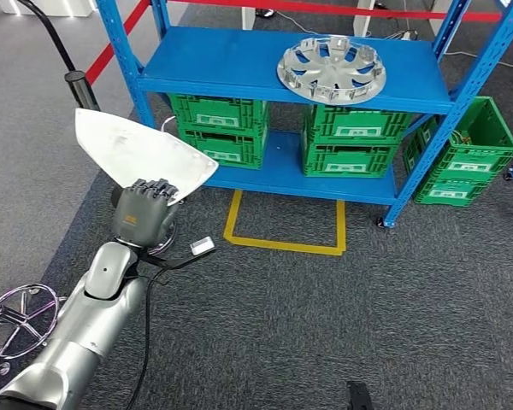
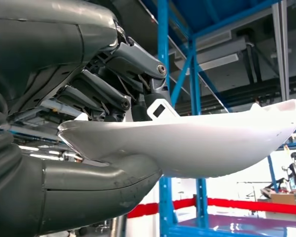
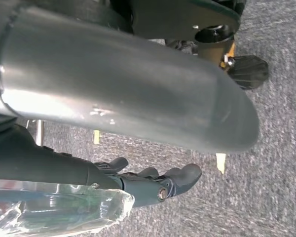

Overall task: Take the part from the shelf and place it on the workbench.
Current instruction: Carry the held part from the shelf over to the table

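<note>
Fingers of our left hand (image 1: 143, 209) clamp the white part (image 1: 138, 149) from above, thumb under it, keeping it flat and clear of the blue shelf (image 1: 292, 64) for the carry. Right hand (image 3: 154, 182) hangs over carpet, fingers loosely apart, empty. Surface isn't visible, so we'd likely turn next.

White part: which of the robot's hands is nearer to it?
Left. The left hand holds the white part by its edge, out in front of the blue shelf. The right hand hangs down over the grey carpet, holding nothing.
</note>
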You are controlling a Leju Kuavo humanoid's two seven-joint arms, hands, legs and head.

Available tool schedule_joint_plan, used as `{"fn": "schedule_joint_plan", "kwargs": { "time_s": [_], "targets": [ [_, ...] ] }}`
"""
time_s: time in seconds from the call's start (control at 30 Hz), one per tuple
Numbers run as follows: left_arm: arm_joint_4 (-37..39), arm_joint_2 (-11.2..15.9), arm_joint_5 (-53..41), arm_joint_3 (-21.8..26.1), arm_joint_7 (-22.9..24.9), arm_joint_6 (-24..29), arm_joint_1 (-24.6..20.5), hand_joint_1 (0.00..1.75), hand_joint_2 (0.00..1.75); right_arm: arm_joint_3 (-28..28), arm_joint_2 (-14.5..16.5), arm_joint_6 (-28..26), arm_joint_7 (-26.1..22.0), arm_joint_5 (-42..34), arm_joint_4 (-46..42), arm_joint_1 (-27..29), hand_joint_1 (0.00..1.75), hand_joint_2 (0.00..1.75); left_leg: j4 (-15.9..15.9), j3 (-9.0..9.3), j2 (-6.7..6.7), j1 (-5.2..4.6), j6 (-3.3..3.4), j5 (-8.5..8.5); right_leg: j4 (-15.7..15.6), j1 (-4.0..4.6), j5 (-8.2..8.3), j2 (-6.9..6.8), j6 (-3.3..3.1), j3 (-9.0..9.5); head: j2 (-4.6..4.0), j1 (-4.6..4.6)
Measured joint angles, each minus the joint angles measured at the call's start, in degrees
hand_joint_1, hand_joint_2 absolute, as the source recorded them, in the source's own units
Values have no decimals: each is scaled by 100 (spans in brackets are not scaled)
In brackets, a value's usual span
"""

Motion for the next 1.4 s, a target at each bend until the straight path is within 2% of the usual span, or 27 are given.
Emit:
{"fn": "schedule_joint_plan", "kwargs": {
  "time_s": [0.03, 0.07, 0.13, 0.17, 0.2, 0.23, 0.3, 0.37, 0.43, 0.5, 0.53, 0.6, 0.67, 0.7, 0.73, 0.77, 0.83, 0.9, 0.93, 1.0, 1.07, 1.17, 1.2, 1.23, 1.27, 1.33, 1.4],
  "targets": [
    [10, -7, 9, 2, -12, -1, -4, 175, 175, -1, 0, 1, 1, -1, 0, 4, 0, 0, -9, -57, 7, 5, 46, 65, 86, -8, -122, 7, 30, -66, 0, 9],
    [21, -16, 19, 3, -27, -2, -8, 175, 175, -1, 0, 1, 1, -3, 0, 7, 0, 0, -19, -128, 14, 13, 84, 136, 299, -14, -353, 15, 54, -164, 0, 20],
    [40, -31, 32, 5, -55, -4, -11, 175, 175, -1, 0, 2, 1, -7, 0, 7, 0, 0, -14, -297, 18, 5, 126, 273, 1029, -21, -918, 24, 81, -398, 0, 42],
    [54, -34, 34, 6, -66, -5, -9, 175, 175, 0, 0, 2, 1, -8, 0, 6, 0, 0, -10, -386, 18, -3, 128, 341, 1406, -22, -1088, 25, 89, -476, 0, 43],
    [67, -36, 36, 7, -72, -5, -7, 175, 175, 0, -1, 2, 1, -9, 0, 6, 0, 0, -5, -475, 18, -10, 125, 407, 1645, -22, -1113, 25, 91, -484, 0, 43],
    [81, -37, 37, 8, -74, -7, -5, 175, 175, -1, -1, 2, 1, -9, 0, 6, 0, 0, -1, -562, 17, -16, 117, 472, 1697, -21, -1022, 25, 85, -400, 0, 43],
    [102, -43, 48, 14, -80, -20, -4, 175, 175, 0, -2, 2, 1, -12, 0, 2, 0, 0, 10, -711, 16, -22, 89, 593, 1197, -21, -732, 26, 54, 80, 0, 43],
    [109, -54, 75, 32, -102, -45, -7, 175, 175, 2, -1, 2, 0, -16, 0, -9, 0, 0, 26, -816, 13, -38, 40, 700, 356, -8, -722, 33, 17, 693, 0, 39],
    [111, -66, 111, 51, -130, -74, -11, 175, 175, 3, 0, -1, -1, -25, 0, -9, 0, 0, 21, -872, 16, -44, -21, 811, -64, 16, -823, 43, -24, 934, 0, 33],
    [114, -70, 140, 62, -154, -97, -6, 175, 175, 3, 3, -2, -3, -34, 1, 8, 0, 0, 13, -921, 10, -34, -88, 873, -94, 15, -747, 35, -98, 842, 0, 31],
    [116, -69, 151, 67, -165, -106, -1, 175, 175, 3, 5, -3, -4, -38, 2, 13, 0, 0, 75, -970, 4, -29, -124, 774, -95, 7, -688, 27, -147, 793, 0, 21],
    [120, -66, 166, 79, -176, -126, 7, 175, 175, 4, 11, -4, -16, -43, 4, 16, 0, 0, 528, -1132, -4, -7, -191, 280, -100, -6, -559, 13, -224, 684, 0, 1],
    [124, -66, 183, 84, -177, -139, 15, 175, 175, 5, 11, -6, -29, -43, 4, 21, 0, 0, 1307, -1301, -3, 15, -239, -224, -83, 8, -441, 12, -248, 530, 0, -10],
    [126, -66, 190, 85, -177, -142, 21, 175, 175, 5, 11, -7, -33, -43, 4, 25, 0, 0, 1591, -1319, -3, 21, -247, -308, -70, 16, -387, 11, -248, 449, 0, -9],
    [128, -66, 195, 85, -177, -145, 27, 175, 175, 5, 11, -7, -36, -43, 4, 26, 0, 0, 1698, -1258, -3, 22, -242, -270, -52, 24, -336, 11, -249, 367, 0, -10],
    [130, -67, 198, 85, -177, -147, 30, 175, 175, 6, 11, -7, -37, -44, 4, 27, 0, 0, 1589, -1098, -4, 20, -223, -142, -34, 34, -287, 12, -249, 288, 0, -10],
    [129, -69, 201, 87, -177, -149, 24, 175, 175, 8, 15, -6, -40, -45, 4, 27, 0, 0, 899, -547, -5, -7, -128, 60, -8, 59, -193, 19, -241, 162, 0, -9],
    [127, -79, 203, 90, -178, -148, 8, 175, 175, 16, 21, -6, -45, -45, 4, 26, 0, 0, 197, -91, -5, -47, -36, 37, -5, 64, -94, 16, -193, 86, 0, -2],
    [127, -84, 204, 90, -178, -149, 3, 175, 175, 21, 24, -6, -48, -45, 4, 26, 0, 0, 29, -8, -5, -68, -8, 3, -16, 53, -43, 12, -158, 62, 0, -3],
    [128, -92, 204, 91, -179, -152, 1, 175, 175, 29, 25, -7, -50, -45, 4, 29, 0, 0, -68, -29, 8, -77, 35, 94, -43, 30, 31, 11, -86, 24, 0, -11],
    [128, -108, 208, 92, -179, -161, -7, 175, 175, 34, 26, -9, -49, -46, 4, 41, 0, 0, -139, -104, 32, -48, 103, 237, 135, 28, -205, 26, -25, -92, 0, 2],
    [128, -130, 216, 92, -182, -183, -2, 175, 175, 43, 25, -11, -53, -49, 4, 49, 0, 0, -149, -313, 42, -24, 131, 416, 1156, -4, -977, 36, 53, -401, 0, 36],
    [128, -133, 221, 92, -184, -186, 8, 175, 175, 44, 23, -11, -56, -50, 4, 53, 0, 0, -139, -391, 44, -21, 119, 471, 1471, -16, -1081, 35, 74, -448, 0, 38],
    [128, -136, 226, 92, -185, -187, 17, 175, 175, 45, 21, -12, -60, -50, 4, 58, 0, 0, -125, -471, 46, -15, 105, 523, 1628, -26, -1055, 35, 92, -417, 0, 39],
    [128, -138, 238, 92, -191, -188, 25, 175, 175, 45, 19, -13, -63, -50, 4, 64, 0, 0, -109, -549, 47, -5, 88, 567, 1586, -37, -927, 34, 108, -288, 0, 42],
    [127, -141, 316, 93, -236, -205, 32, 175, 175, 49, 17, -13, -69, -49, 4, 66, 0, 0, -63, -689, 44, 15, 30, 636, 969, -63, -676, 35, 145, 222, 0, 42],
    [121, -144, 471, 102, -320, -246, 32, 175, 175, 56, 17, -14, -72, -47, 4, 65, 0, 0, -4, -790, 40, 8, -41, 699, 233, -64, -726, 56, 137, 728, 0, 42]
  ]
}}
